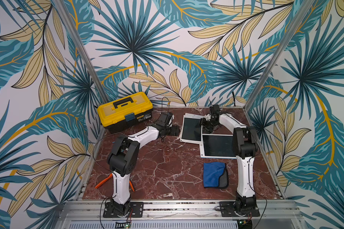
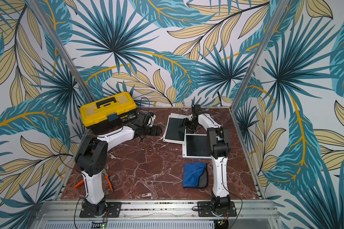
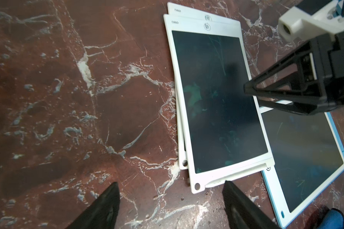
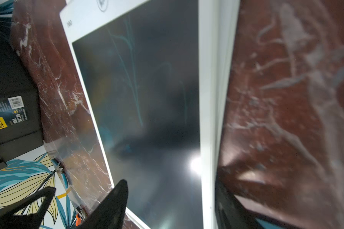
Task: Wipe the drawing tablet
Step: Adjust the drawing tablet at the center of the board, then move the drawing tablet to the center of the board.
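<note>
Left gripper, jaws spread and empty, sits just beside the white tablet. The right gripper, also spread and empty, straddles its opposite edge, which we judge is to steady it.
Item: blue cloth, nearer us than the white tablet and untouched, so no wiping yet.
Item: blue-rimmed tablet, between the two, overlapping the white tablet's corner.
Item: yellow toolbox, beyond the white tablet and off to one side.

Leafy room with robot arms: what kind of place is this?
Probably a robot test booth, not a home. Two arms are bolted to a metal rail beside a marble table, leaf-print panels box it in, and tablets, a cloth and a toolbox are laid out.
</note>
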### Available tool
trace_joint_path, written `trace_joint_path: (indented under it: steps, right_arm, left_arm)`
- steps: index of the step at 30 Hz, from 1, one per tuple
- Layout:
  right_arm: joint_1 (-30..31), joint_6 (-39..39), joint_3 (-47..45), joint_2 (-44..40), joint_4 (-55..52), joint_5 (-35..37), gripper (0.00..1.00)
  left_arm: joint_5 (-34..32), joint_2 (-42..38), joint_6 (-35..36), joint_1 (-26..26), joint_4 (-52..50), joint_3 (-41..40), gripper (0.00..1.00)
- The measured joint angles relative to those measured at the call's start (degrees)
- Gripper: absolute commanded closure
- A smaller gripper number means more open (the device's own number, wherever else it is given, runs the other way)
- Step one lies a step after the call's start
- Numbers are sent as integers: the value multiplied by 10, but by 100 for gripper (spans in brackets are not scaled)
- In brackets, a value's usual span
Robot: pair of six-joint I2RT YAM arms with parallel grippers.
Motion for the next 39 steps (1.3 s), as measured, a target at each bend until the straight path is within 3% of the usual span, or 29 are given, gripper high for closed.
trace_joint_path:
  steps: [6,15,18,25,31,39]
  right_arm:
    - [28,3,84,52,-12,-11,31]
    - [74,29,110,71,-13,-28,27]
    - [42,50,11,13,21,-13,25]
    - [-157,62,-206,-186,34,107,20]
    - [-165,65,-235,-256,9,210,18]
    - [-198,73,-249,-207,-10,247,17]
  left_arm:
    - [-1,-42,1,0,-3,-31,16]
    - [3,-73,-2,0,-1,-49,16]
    - [31,-77,-15,-2,-1,-60,16]
    - [82,-83,-57,-44,21,-101,17]
    - [141,-28,-129,-98,52,-62,23]
    - [149,25,-180,-111,64,-45,23]
